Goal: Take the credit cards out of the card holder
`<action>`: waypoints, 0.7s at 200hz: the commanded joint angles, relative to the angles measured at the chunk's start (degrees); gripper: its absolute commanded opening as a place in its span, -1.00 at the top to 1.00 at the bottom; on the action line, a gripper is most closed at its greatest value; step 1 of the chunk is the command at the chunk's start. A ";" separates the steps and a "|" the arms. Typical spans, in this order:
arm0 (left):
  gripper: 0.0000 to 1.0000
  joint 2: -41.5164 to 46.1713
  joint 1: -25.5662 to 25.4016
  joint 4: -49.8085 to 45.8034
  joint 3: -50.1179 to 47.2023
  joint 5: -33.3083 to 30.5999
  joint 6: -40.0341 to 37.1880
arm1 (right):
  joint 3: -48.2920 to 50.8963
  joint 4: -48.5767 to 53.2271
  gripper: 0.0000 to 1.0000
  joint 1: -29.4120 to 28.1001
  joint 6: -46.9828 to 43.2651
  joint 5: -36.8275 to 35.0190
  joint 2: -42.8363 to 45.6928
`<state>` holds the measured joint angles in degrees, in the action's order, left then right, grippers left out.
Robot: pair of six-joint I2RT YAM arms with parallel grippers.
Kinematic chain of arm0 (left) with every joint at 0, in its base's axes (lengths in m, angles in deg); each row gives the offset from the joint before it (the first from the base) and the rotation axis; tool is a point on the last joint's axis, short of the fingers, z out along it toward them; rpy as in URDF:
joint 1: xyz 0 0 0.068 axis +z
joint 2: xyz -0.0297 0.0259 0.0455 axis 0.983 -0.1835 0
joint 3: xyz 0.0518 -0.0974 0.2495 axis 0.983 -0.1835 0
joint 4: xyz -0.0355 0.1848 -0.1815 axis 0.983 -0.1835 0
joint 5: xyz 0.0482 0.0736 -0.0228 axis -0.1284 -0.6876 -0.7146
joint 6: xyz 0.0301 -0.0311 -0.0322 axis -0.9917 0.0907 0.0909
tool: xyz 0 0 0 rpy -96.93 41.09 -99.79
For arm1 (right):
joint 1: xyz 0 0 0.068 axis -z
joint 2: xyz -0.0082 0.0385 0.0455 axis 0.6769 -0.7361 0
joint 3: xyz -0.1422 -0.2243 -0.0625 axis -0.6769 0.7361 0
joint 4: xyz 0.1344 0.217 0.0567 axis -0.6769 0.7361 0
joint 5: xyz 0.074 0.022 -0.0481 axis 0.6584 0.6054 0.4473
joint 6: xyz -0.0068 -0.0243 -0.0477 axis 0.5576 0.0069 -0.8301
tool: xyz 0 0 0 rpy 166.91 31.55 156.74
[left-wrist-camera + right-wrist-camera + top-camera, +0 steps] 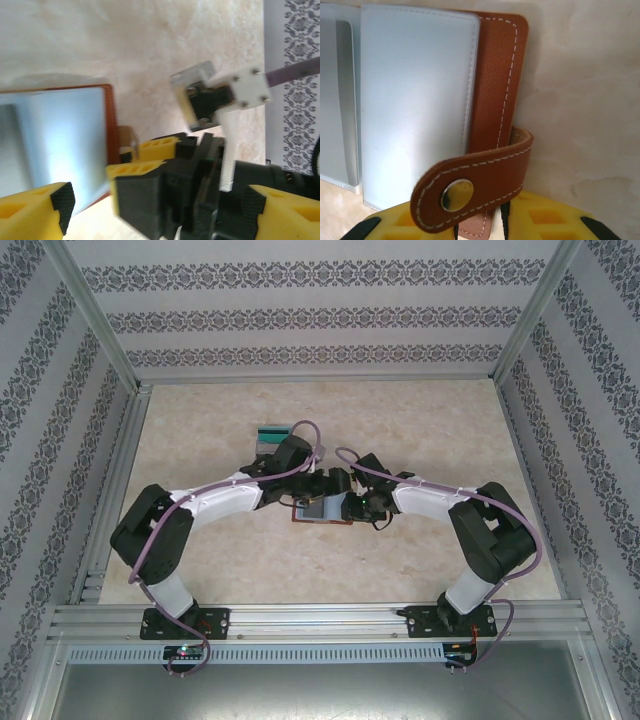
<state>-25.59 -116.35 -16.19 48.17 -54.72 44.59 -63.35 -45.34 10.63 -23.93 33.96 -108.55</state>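
Top external, centre of frame: card holder [318, 511] open flat on table [220, 570], between both grippers. Right wrist, bottom edge: right gripper [480, 225] part open over brown border of card holder, under snap strap [475, 182]. Left wrist: left gripper [156, 202] spread apart, card holder at left of frame, near lower-left finger.

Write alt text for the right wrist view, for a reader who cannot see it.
An open brown leather card holder lies on a pale marbled table, its grey-blue sleeves showing. Its snap strap curls over just above the right gripper, whose yellow fingers line the bottom edge.
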 commanded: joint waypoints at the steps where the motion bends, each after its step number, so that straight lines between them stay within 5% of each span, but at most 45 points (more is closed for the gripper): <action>1: -0.77 4.45 2.82 -1.76 -3.49 -4.24 0.35 | 1.23 0.99 0.36 0.71 0.76 -2.18 1.32; 140: -0.77 -1.14 4.23 -1.00 -6.40 -2.29 0.44 | 1.56 0.71 0.33 1.11 1.02 -2.28 0.28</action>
<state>-26.25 -112.13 -17.87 42.32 -57.10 44.61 -62.08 -44.88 11.73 -23.63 30.97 -106.99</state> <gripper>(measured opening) 0.884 0.337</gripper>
